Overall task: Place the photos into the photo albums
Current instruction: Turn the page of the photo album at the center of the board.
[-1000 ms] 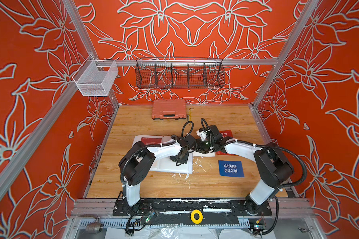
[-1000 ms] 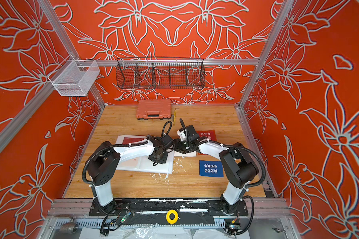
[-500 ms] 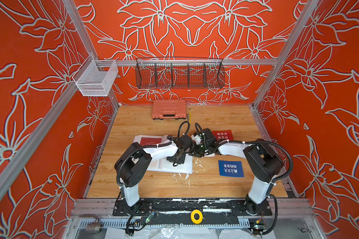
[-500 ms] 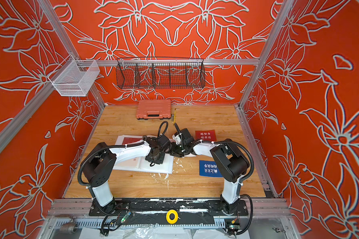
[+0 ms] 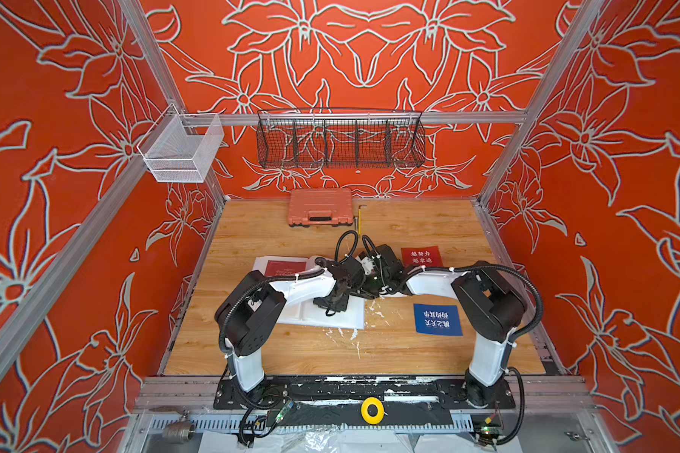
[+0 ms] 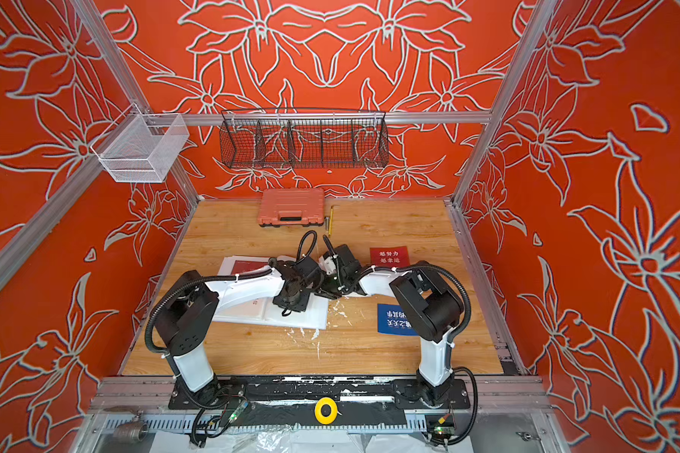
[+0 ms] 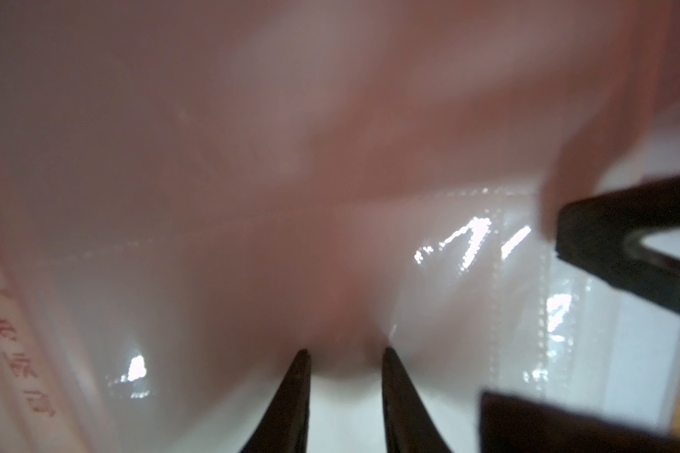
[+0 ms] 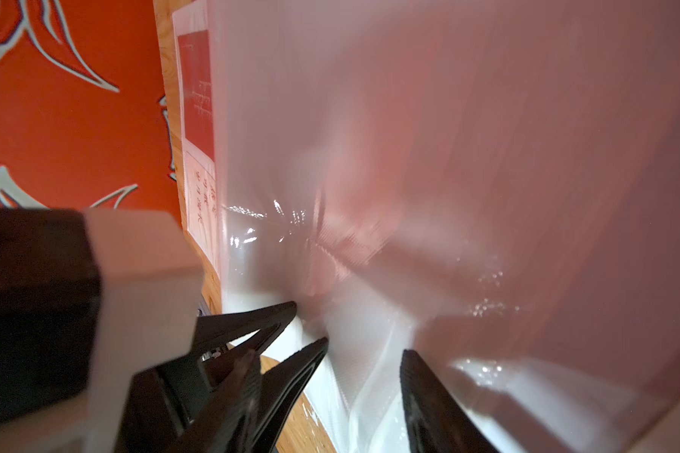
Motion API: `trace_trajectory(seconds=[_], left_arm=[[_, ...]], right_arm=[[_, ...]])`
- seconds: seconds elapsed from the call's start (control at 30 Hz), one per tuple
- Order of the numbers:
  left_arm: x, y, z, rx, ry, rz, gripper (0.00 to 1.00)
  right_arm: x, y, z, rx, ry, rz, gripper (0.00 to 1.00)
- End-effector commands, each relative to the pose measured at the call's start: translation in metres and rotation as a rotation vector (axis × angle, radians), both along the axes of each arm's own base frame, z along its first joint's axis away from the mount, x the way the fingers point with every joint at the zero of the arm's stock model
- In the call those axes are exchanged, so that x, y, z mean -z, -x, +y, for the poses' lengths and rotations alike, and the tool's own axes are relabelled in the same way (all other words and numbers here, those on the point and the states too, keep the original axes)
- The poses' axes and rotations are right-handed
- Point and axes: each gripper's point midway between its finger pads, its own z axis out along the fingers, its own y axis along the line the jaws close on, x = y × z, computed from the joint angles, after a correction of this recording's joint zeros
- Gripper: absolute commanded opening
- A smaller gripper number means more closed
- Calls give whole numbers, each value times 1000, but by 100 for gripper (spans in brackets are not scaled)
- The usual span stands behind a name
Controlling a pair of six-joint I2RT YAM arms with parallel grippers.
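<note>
The photo album (image 5: pixel 350 319) (image 6: pixel 315 319) lies open left of the table's centre, with a red photo (image 5: pixel 284 268) (image 8: pixel 195 90) in a far sleeve. My left gripper (image 5: pixel 346 294) (image 7: pixel 344 353) is over its right page, tips narrowly apart, pinching a raised glossy sleeve sheet (image 7: pixel 252 157) that puckers around them. My right gripper (image 5: pixel 366 291) (image 8: pixel 364 351) meets it from the right, jaws apart, with loose sleeve film (image 8: pixel 370 325) lying between them. A loose red photo (image 5: pixel 421 257) (image 6: pixel 388 257) and a blue photo (image 5: pixel 437 319) (image 6: pixel 389 319) lie on the table to the right.
An orange-pink case (image 5: pixel 320 206) and a thin yellow tool (image 5: pixel 359 221) lie at the back of the table. A black wire basket (image 5: pixel 340 139) and a white mesh basket (image 5: pixel 181 151) hang on the rail. White scuffs (image 5: pixel 346 333) mark the wood in front of the album.
My right gripper has moved left from above the loose red photo to the album's right edge, beside the left gripper. The left gripper has shifted only slightly.
</note>
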Motion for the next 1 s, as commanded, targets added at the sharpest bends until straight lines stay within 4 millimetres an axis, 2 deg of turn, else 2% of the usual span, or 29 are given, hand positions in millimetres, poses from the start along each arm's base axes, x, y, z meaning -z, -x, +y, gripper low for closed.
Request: trace_trajectory(seconds=[0.0,0.63,0.97], left_arm=[[17,22,29,-19,-104,94,30],[14,18,22,-11,-73,84,30],[10,13,13,-4,-32,70,30]], right_arm=[[2,13,14,-38,-27,29,59],[18,31,20,-40,-18,73,59],[21,31,24,-29,-20,83,59]])
